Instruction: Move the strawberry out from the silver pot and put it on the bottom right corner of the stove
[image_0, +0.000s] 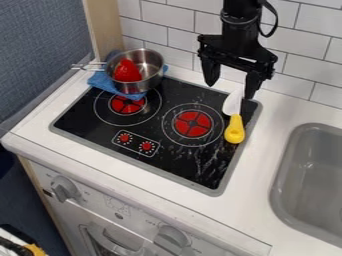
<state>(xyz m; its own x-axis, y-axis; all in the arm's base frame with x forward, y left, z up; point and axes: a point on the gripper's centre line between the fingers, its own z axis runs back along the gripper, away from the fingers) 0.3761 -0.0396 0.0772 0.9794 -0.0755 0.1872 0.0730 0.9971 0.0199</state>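
The pincer (232, 80) hung at the back of the stove (186, 172), its two fingers parted, with nothing between them. From there the strawberry (127, 71) lay well off to the left in the view, at roughly the same level in the picture, inside the silver pot (153, 77). It looked narrower at its top end, so its long axis seemed to run roughly up and down, at a slant to the line from the pincer. The pot's rim stood between the two, and its handle (89, 67) pointed away on the far side.

The coming move seemed to call for a sideways pass left, then a drop inside the rim; coming in low would likely have knocked the pot off its blue cloth (105, 81).

The bottom right corner of the stove lay on the camera side of the pincer, so the strawberry would then have to travel rightward and forward. The yellow-handled knife (234, 129), just below the pincer in the view, might have been caught on the way.
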